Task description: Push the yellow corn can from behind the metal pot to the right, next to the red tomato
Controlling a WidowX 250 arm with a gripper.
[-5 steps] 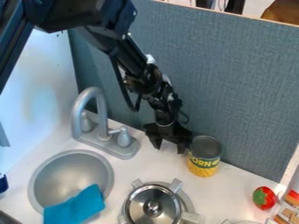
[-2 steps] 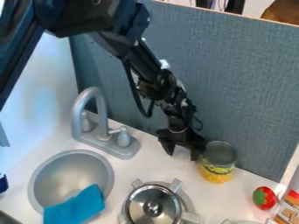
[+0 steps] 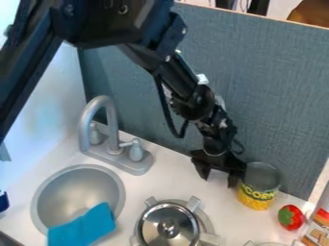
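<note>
Ok, gripper is right of center, lower half of frame, pointing down over the white counter. Fingers spread, visible gap between the two tips, nothing pinched. Arm comes in from the upper left, runs diagonally down in front of the blue-gray partition.

Nearest thing: can with yellow label, lower right area, upright on the counter, close to the foot of the partition. Gripper's frame-right finger is at the can's left side, looks right up against it; can't confirm contact from this angle. Can is outside the finger gap, not between the fingers.

Around it: red strawberry with green top on the counter, right and a bit below the can. Box with orange and white print at the lower right edge, just beside the strawberry. Metal lid with a center knob at bottom center, gray prongs spaced around it. Left side: gray faucet behind the round gray sink, blue cloth draped over the sink's lower right rim, partly inside the bowl.
</note>
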